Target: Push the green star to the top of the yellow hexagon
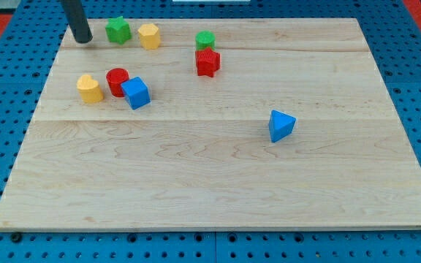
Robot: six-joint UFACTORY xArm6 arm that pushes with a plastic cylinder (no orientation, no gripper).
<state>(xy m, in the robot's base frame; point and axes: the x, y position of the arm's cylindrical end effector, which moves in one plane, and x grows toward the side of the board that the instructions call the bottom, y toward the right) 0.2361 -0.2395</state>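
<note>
Camera view, upper left of the frame: my tip rests on the wooden board, just to the view's left of the green star. I carry no hand or jaws, only the bare rod, and it does not touch the star. The star sits just left of the yellow hexagon, both near the board's top edge.

Lower down lie a yellow block, a red cylinder and a blue cube, clustered. Toward upper centre, a green cylinder sits touching a red star; a blue triangle lies well apart, right of centre.

I judge the approach step is in hand. Next, the star likely needs nudging upward and rightward, around the hexagon rather than into it.
</note>
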